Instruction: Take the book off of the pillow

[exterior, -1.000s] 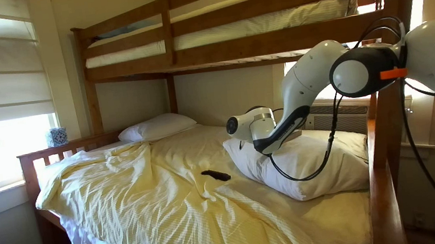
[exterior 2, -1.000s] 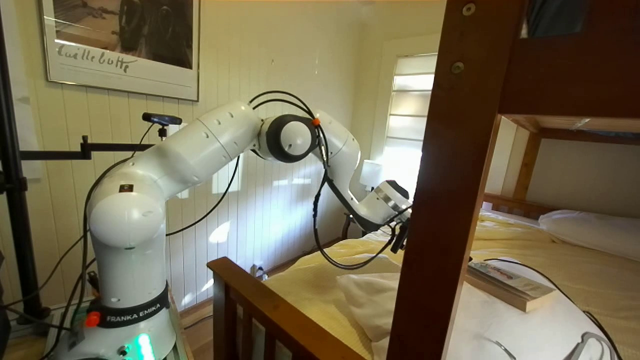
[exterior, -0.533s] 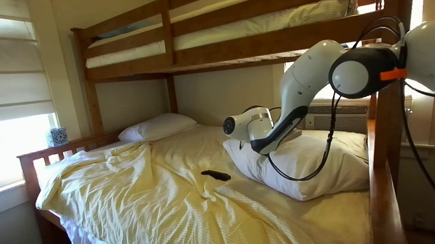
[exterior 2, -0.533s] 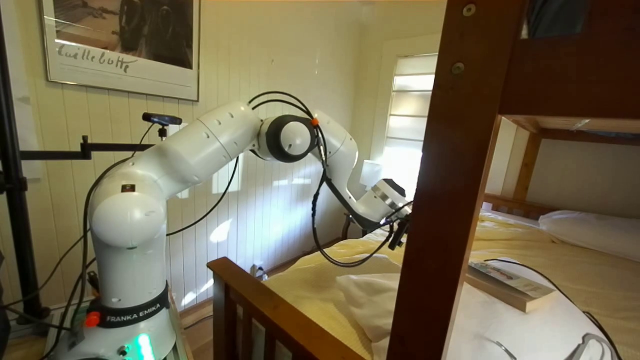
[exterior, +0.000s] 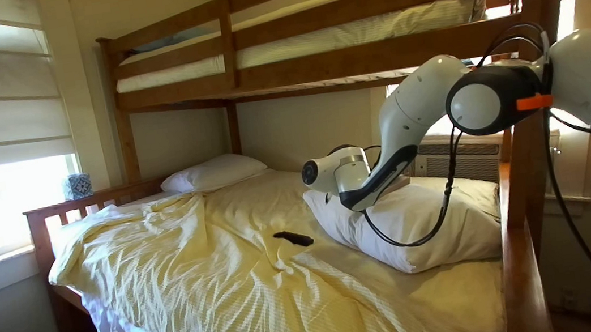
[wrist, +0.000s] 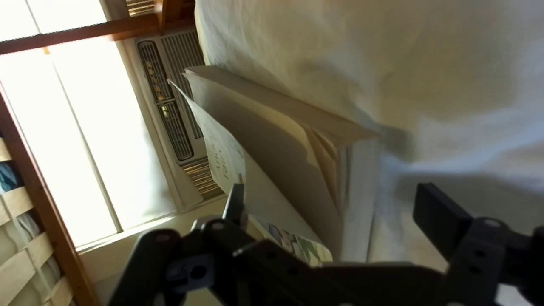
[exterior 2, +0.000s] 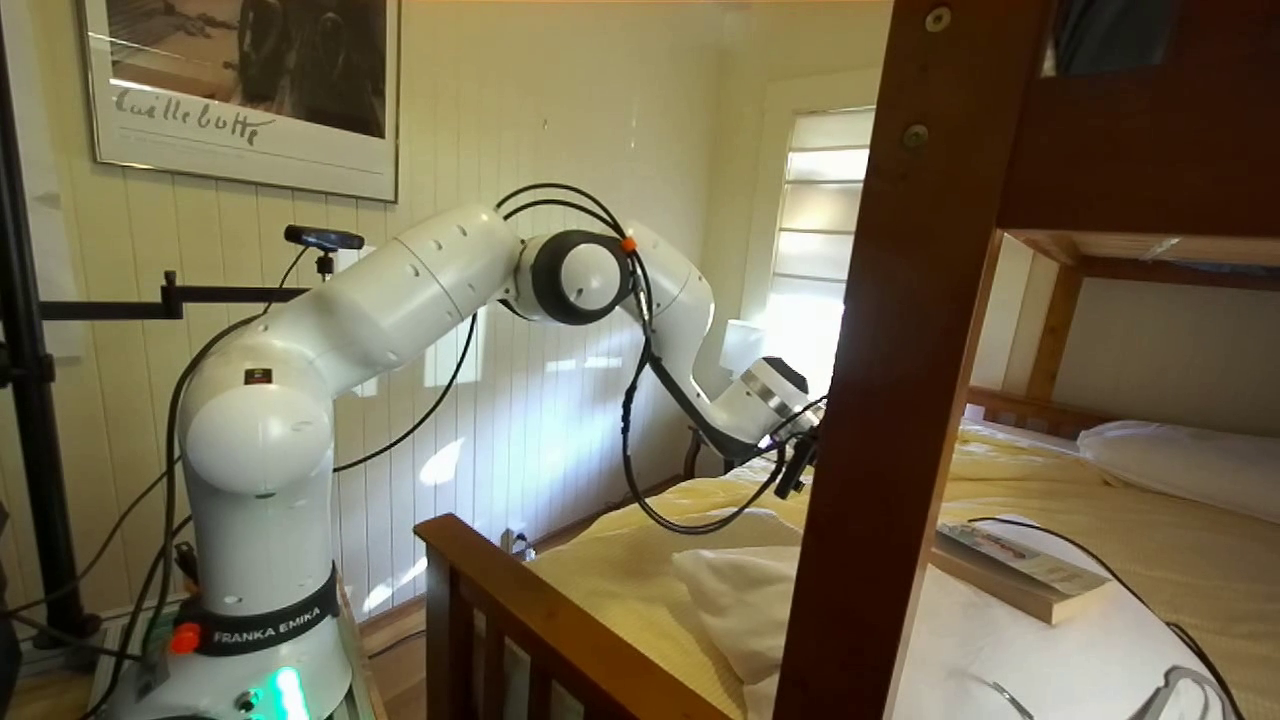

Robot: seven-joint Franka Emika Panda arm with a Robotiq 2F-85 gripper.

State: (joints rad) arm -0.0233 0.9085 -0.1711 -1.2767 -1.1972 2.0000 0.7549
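Note:
In the wrist view the book (wrist: pixel 293 131) rests on the white pillow (wrist: pixel 446 63). Its pale cover is bent away from the pages, and some pages fan apart. My gripper (wrist: pixel 333 199) is open, with one black finger by the cover's outer side and the other apart from the book, over the pillow. I cannot tell whether the first finger touches the cover. In an exterior view the plump pillow (exterior: pixel 429 228) lies at the bed's near right end. Only a tan edge of the book (exterior: pixel 401 181) shows behind my arm. The fingers are hidden in both exterior views.
A black remote-like object (exterior: pixel 293 239) lies on the bed beside the pillow. A flatter white pillow (exterior: pixel 213 173) lies at the far end. A wooden bed post (exterior 2: pixel 870 400) blocks part of an exterior view. A thick book (exterior 2: pixel 1020 570) and glasses (exterior 2: pixel 1180 690) show on a white surface.
My wrist has shifted slightly left in both exterior views, with most of the motion in the earlier half second. The pillow and the remote-like object have not moved.

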